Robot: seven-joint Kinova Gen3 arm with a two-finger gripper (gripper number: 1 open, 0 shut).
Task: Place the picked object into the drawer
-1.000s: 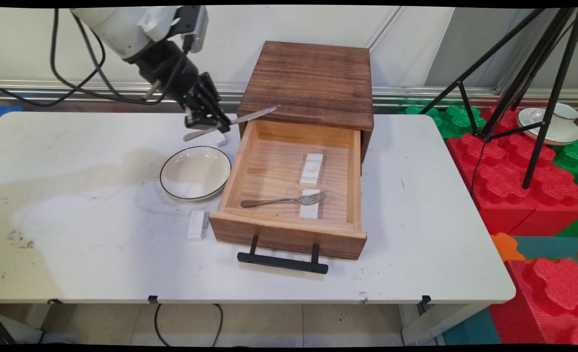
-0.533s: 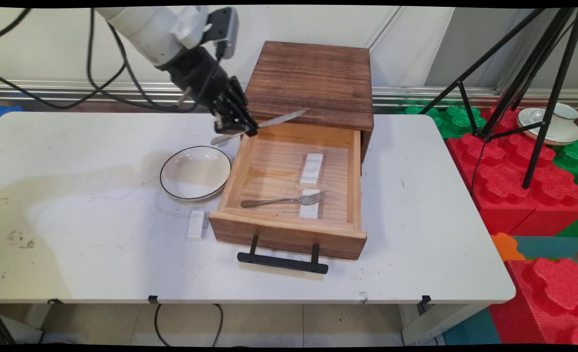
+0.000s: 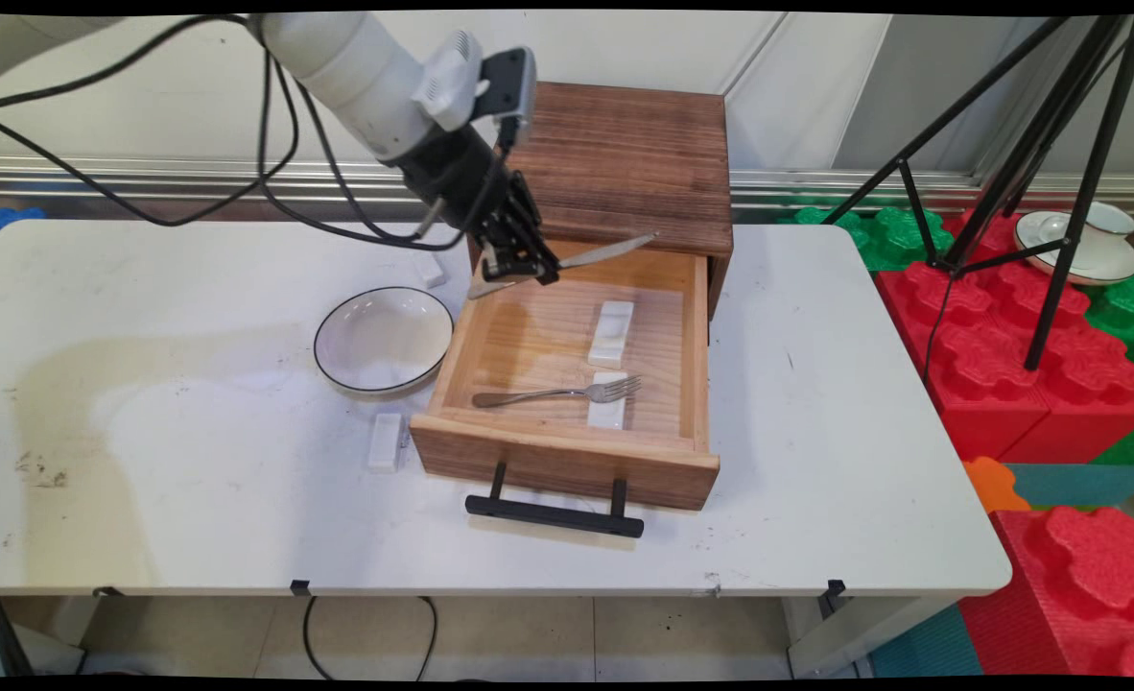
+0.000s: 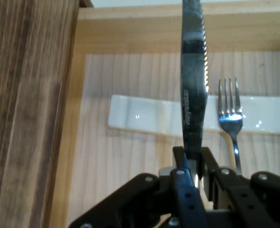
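My gripper (image 3: 521,270) is shut on a table knife (image 3: 594,255) and holds it in the air over the back left part of the open wooden drawer (image 3: 567,443). The blade points right, across the cabinet's (image 3: 615,158) front. In the hand view the knife (image 4: 194,80) rises from the gripper (image 4: 193,160), serrated edge to the right. Below it, on the drawer floor, lie two white rests (image 4: 142,116) in a row. A fork (image 4: 230,111) lies with its tines on one of them. In the main view the fork (image 3: 553,393) is near the drawer's front.
A white bowl with a dark rim (image 3: 384,339) sits left of the drawer. One white rest (image 3: 387,441) lies by the drawer's front left corner, another (image 3: 430,270) behind the bowl. A black tripod (image 3: 1056,182) and red foam blocks (image 3: 1027,384) stand to the table's right.
The gripper has carried the knife to the right, from above the table behind the bowl to above the drawer's back left part. The fork, rests and bowl have not moved.
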